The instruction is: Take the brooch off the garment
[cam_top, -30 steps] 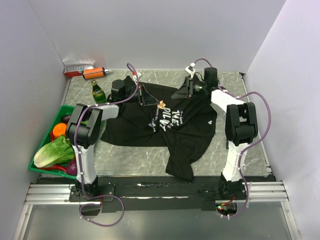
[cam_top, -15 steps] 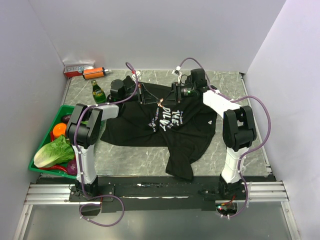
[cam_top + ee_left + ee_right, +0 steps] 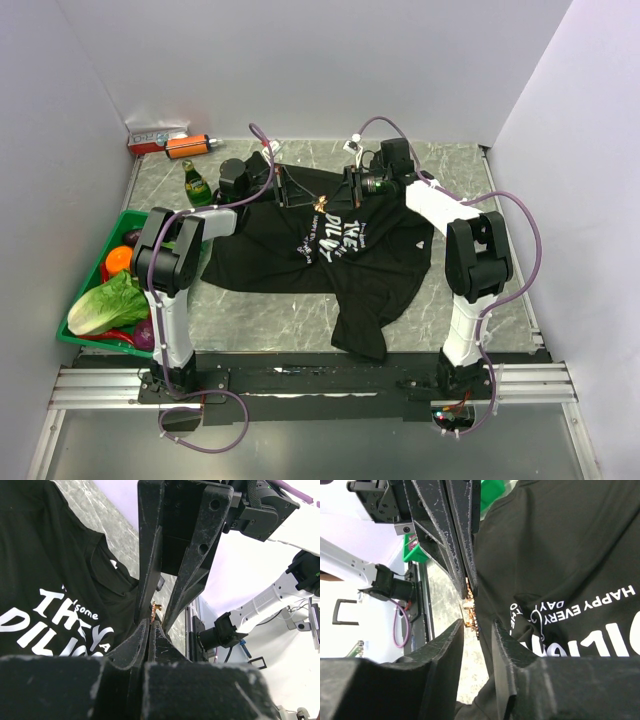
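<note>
The garment (image 3: 350, 250), a black T-shirt with white lettering, lies spread across the middle of the table. The small gold brooch (image 3: 322, 205) is held in the air above the shirt; it also shows in the left wrist view (image 3: 156, 610) and the right wrist view (image 3: 471, 614). My left gripper (image 3: 308, 198) is shut on the brooch. My right gripper (image 3: 336, 197) is open, facing the left one. Its fingertips (image 3: 456, 630) straddle the brooch without closing on it.
A green bottle (image 3: 197, 185) stands at the back left. An orange item (image 3: 188, 146) and a red-and-white box (image 3: 155, 138) lie by the back wall. A green tray (image 3: 126, 217) with lettuce (image 3: 108, 303) and other produce sits at the left edge. Walls enclose three sides.
My right gripper has moved a little left to the brooch, and has held nearly still for the last half second. The left gripper has kept its grip on the brooch.
</note>
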Available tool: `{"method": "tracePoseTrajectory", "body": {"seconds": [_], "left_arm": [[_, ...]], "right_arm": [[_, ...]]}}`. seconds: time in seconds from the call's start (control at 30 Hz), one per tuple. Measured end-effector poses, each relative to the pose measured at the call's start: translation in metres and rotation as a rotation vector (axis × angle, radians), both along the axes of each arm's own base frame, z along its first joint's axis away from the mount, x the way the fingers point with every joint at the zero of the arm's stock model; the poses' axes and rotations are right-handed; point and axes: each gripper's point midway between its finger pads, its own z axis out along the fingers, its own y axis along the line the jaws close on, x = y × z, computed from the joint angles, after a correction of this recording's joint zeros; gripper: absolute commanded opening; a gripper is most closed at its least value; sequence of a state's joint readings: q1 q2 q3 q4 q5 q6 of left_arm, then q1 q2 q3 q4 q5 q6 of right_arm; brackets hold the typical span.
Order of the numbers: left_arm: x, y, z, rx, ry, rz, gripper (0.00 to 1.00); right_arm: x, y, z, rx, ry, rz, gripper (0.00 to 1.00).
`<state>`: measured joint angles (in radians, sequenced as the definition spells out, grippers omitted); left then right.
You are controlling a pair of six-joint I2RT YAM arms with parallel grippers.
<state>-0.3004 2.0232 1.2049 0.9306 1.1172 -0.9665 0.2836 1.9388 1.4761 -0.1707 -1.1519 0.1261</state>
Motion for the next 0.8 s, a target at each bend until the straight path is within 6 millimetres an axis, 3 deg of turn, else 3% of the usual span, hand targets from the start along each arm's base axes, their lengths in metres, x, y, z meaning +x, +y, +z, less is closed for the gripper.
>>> {"method": "tracePoseTrajectory", "body": {"seconds": [0.27,0.8], "left_arm": [[0.0,0.0,0.0001,0.0,-0.002,0.0,0.01],[0.0024,0.001,0.0006,0.0,-0.006,0.009,0.01]], "right_arm": [[0.0016,0.0016,0.0039,0.012,0.023,-0.012,0.44],[0.0077,0.0022,-0.0037,-0.017,0.072,-0.065,0.34]]}}
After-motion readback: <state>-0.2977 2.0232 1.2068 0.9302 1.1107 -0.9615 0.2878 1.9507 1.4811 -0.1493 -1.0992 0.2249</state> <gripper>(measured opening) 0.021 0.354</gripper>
